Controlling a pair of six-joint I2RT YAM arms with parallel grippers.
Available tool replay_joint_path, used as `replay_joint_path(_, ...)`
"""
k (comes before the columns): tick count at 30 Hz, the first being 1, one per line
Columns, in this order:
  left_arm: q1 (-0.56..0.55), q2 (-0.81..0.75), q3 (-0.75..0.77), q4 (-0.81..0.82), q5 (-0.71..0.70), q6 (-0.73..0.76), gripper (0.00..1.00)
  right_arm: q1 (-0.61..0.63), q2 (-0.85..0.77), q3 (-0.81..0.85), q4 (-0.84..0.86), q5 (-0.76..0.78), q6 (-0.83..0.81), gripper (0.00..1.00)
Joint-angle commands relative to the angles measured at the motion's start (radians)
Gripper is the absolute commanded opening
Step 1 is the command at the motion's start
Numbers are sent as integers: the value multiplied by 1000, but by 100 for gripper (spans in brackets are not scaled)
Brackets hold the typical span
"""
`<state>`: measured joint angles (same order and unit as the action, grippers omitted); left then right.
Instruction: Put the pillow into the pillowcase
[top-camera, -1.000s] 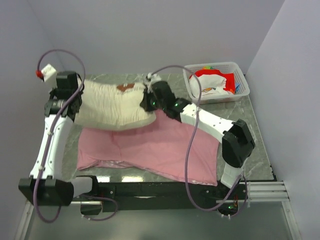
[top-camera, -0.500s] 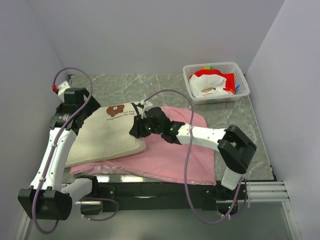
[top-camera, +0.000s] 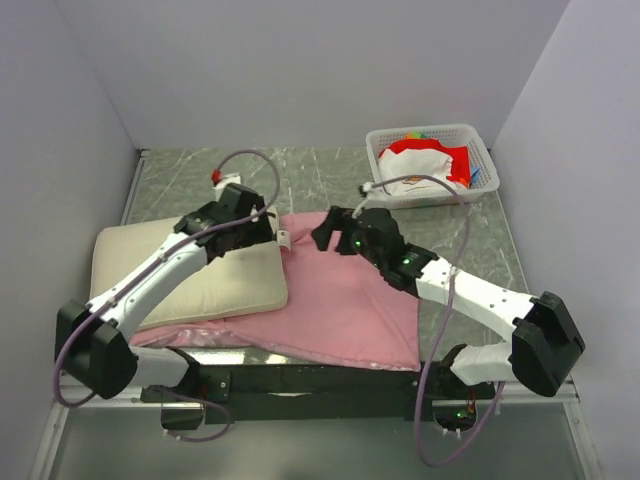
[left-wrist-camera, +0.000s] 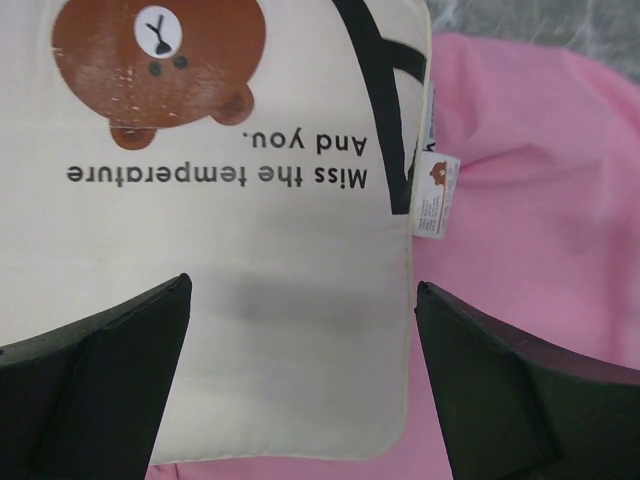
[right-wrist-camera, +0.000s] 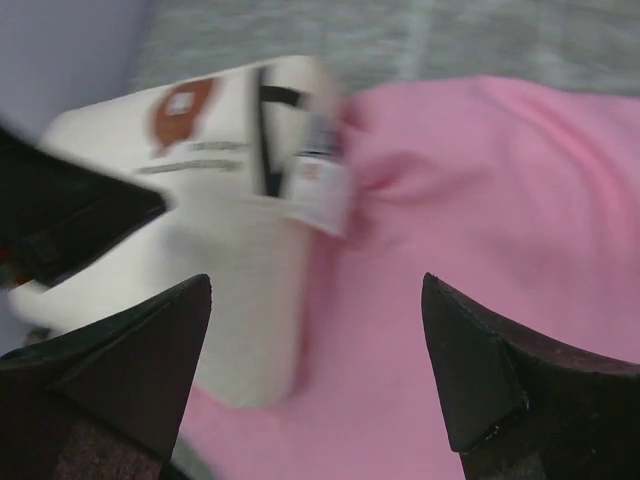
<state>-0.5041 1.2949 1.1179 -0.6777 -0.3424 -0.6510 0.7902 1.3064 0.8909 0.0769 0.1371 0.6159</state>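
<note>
Left wrist: pillow lettering legible; right wrist blurred.

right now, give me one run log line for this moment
pillow: flat, partly on pillowcase, not inside | left fingers: open, empty, over pillow | right fingers: open, empty

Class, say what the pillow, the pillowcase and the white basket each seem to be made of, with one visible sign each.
The pillow: soft matte cream fabric, probably padded; it bears print and a sewn label. The pillowcase: thin matte pink cloth, lying flat with soft creases. The basket: probably white plastic, with a stiff lattice wall.
</note>
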Motion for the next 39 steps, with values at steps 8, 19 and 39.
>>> replay_joint_path(8, -220, 302, 135, -43, -240, 7, 99, -288, -96, -182, -160, 98, 45, 100)
replay_joint_path(19, -234, 370, 126, -129, -299, 66, 1, -413, -107, -251, -209, 185, 62, 100)
replay_joint_path(39, -128, -172, 211, -184, -142, 119, 1, -578, 77, -175, -210, 108, 5, 5)
